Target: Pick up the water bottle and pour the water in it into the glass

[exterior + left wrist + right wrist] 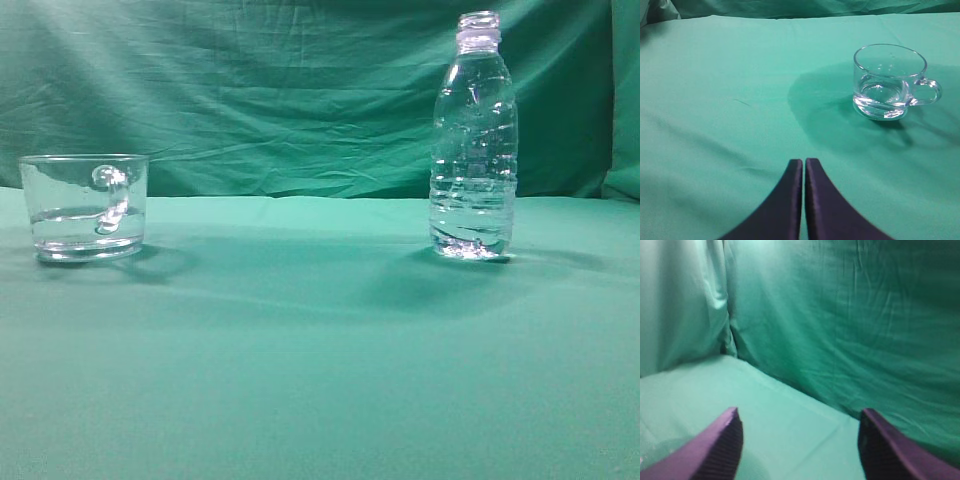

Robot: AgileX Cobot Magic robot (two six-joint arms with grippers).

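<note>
The water bottle (474, 140) stands upright and uncapped on the right of the green table, with water (470, 222) in its lower part. The glass (84, 205) stands at the left with some water in it, its handle facing the camera. It also shows in the left wrist view (890, 82), handle to the right, ahead and to the right of my left gripper (804, 162), which is shut and empty. My right gripper (799, 425) is open and empty, facing the back corner of the cloth. Neither gripper shows in the exterior view.
A green cloth covers the table (320, 360) and hangs as a backdrop (280, 90) behind it. In the right wrist view the backdrop folds into a corner (727, 340).
</note>
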